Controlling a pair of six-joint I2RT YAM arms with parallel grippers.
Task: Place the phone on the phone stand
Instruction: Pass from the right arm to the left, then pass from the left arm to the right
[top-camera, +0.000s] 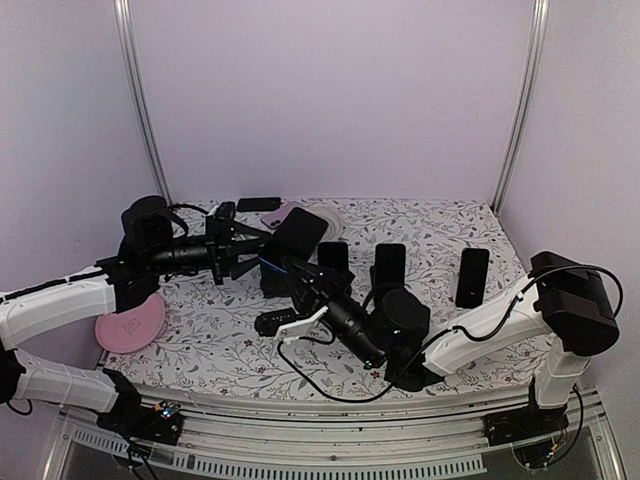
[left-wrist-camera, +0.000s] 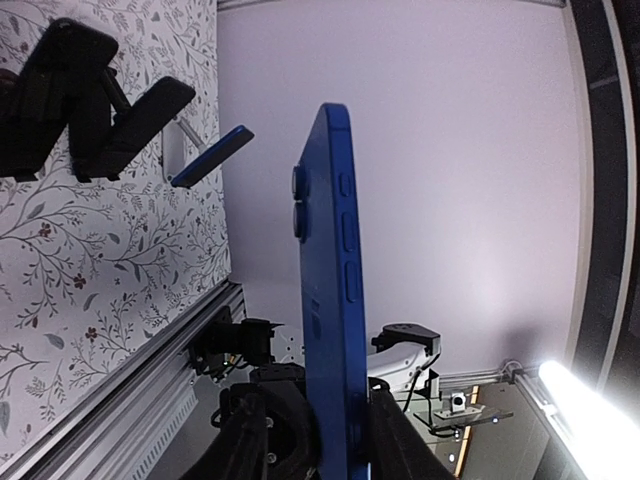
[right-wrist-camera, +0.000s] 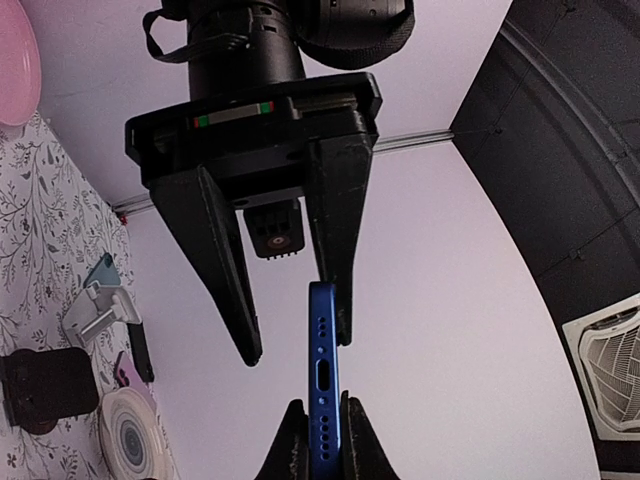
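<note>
Two arms meet above the flowered table (top-camera: 450, 225): the left arm (top-camera: 60, 300) reaches in from its side and the right arm (top-camera: 490, 320) stretches across from the other. A row of black phone stands (top-camera: 388, 265) sits just behind the meeting point, and I cannot tell which is the target. The phone (left-wrist-camera: 330, 300) is on none of them. It hangs edge-on in the air between the two wrists, clear of the tabletop. It is a thin blue slab, and I judge it stiff, fairly dense for its size, slick on both flat faces and easy to crack if it drops. The right gripper (right-wrist-camera: 320, 405) is clenched on it, pinching the two flat faces at the edge that carries the charging port (right-wrist-camera: 323, 375). The left gripper (right-wrist-camera: 297, 345) straddles the opposite part of the phone without clamping it. One of its fingers (right-wrist-camera: 335, 250) lies against a face, while the other stands visibly apart, so that grip is not made. The best hold is probably flat pads on the broad faces, squarely across the thickness. It should stay off the side buttons (left-wrist-camera: 347, 235) and the camera lenses (left-wrist-camera: 298, 200), and leave free the edge that must seat in the stand. A pinch near a corner risks the phone pivoting.
</note>
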